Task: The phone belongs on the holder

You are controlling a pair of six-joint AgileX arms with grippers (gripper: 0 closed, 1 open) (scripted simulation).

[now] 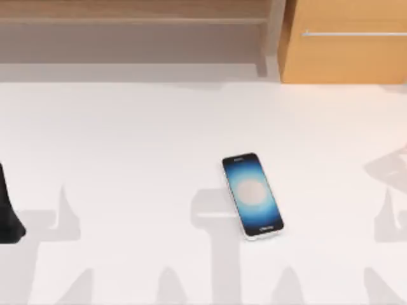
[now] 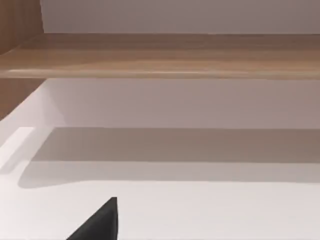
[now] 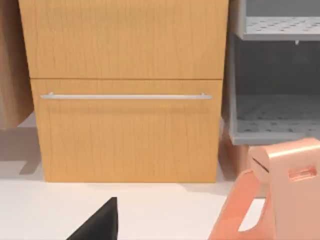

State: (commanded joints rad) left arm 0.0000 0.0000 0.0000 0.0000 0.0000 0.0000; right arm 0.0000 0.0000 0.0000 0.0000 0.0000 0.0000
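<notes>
White tabletop [image 1: 127, 127] spreads out under me, smooth and matte, crossed along its near edge by soft grey shadows. My left arm [image 1: 7, 210] sits at the top view's far left edge, a dark shape low over the surface; whether its fingers are apart or together I cannot tell. In my left wrist view one black fingertip [image 2: 100, 222] pokes over bare white table. In my right wrist view a matching black fingertip [image 3: 100, 222] does the same, and again I cannot tell how that gripper is set.

Just right of the table's middle lies the phone [image 1: 252, 195], flat, screen up, glowing blue with a pale round centre inside a silver-white rim. It is turned a little, its top end leaning toward the left. Nothing touches it.

Close to my right wrist stands the holder [image 3: 280, 195], salmon-pink, upright on the table, with a slot near its top.

Farther back, a light wooden cabinet [image 1: 343, 41] with a thin metal handle bar [image 3: 125, 96] stands at the table's far right. Beside it in the right wrist view are grey perforated shelves [image 3: 275, 117]. Along the far left runs a low wooden shelf [image 1: 133, 19] against a pale wall.
</notes>
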